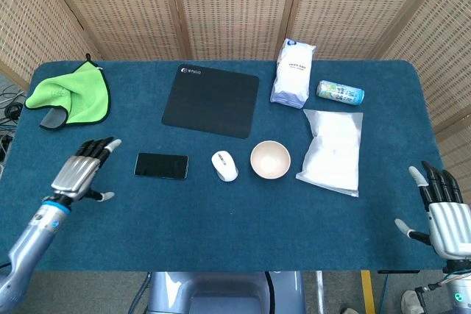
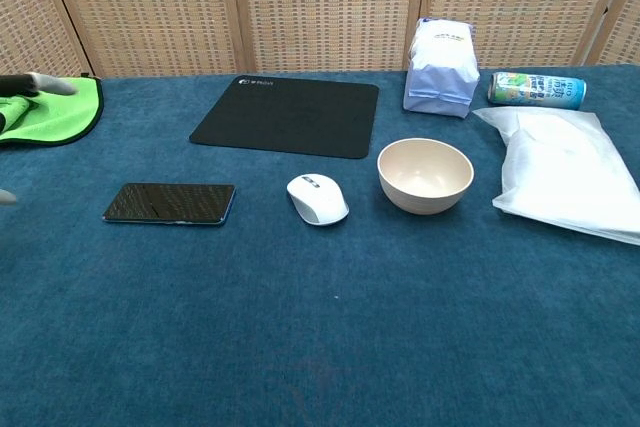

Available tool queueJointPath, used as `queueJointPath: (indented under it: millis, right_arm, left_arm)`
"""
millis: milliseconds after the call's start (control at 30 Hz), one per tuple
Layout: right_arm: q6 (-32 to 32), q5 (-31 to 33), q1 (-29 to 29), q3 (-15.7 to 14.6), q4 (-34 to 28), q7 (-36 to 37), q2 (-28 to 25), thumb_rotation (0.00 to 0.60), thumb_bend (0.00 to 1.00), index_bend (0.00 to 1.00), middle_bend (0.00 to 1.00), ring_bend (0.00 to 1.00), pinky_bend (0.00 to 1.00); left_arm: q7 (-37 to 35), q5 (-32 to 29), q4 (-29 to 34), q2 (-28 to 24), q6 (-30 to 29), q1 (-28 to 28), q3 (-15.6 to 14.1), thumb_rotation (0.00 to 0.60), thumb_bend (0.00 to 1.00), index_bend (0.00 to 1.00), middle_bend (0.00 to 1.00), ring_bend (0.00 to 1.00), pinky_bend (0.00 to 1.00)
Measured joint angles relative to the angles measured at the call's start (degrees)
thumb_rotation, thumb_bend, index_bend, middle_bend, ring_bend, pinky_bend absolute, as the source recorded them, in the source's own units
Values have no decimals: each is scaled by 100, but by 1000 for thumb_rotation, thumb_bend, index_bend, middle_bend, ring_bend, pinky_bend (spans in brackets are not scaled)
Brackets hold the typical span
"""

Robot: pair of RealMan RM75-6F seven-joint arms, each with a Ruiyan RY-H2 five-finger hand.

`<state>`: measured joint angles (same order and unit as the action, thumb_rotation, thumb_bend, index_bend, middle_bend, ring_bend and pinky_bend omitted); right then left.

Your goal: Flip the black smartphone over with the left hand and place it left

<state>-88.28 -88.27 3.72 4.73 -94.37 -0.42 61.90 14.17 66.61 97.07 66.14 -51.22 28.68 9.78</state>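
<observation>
The black smartphone (image 1: 161, 165) (image 2: 170, 203) lies flat on the blue table, glossy side up, left of the white mouse. My left hand (image 1: 82, 170) hovers over the table just left of the phone, fingers spread and empty, a small gap from it. In the chest view only its fingertips (image 2: 40, 85) show at the left edge. My right hand (image 1: 444, 218) hangs off the table's front right corner, fingers apart, holding nothing.
A white mouse (image 1: 224, 165) and a beige bowl (image 1: 270, 159) sit right of the phone. Behind are a black mouse pad (image 1: 211, 101), a white bag (image 1: 293, 73), a can (image 1: 340, 93) and a plastic pouch (image 1: 333, 150). A green cloth (image 1: 71, 93) lies at the back left.
</observation>
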Motion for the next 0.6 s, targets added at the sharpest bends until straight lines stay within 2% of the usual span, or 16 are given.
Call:
queueJointPath:
  millis: [200, 300, 467, 600]
  right_arm:
    - [97, 135, 20, 33, 72, 149, -17, 600, 0, 0, 0, 0, 0]
    - [137, 186, 32, 48, 99, 207, -22, 600, 0, 0, 0, 0, 0]
    - [183, 259, 47, 76, 131, 283, -32, 600, 0, 0, 0, 0, 0]
    - [220, 311, 55, 90, 155, 337, -40, 600, 0, 0, 0, 0, 0]
  left_arm:
    - [1197, -1479, -496, 943, 490, 1096, 117, 600, 56, 59, 0, 0, 0]
    - [1489, -2021, -841, 1380, 632, 1481, 123, 600, 52, 78, 0, 0, 0]
    - [1680, -2554, -1218, 1829, 770, 1883, 93, 600, 52, 164, 0, 0, 0]
    - [1805, -2781, -1371, 2033, 741, 2066, 56, 600, 55, 171, 0, 0, 0]
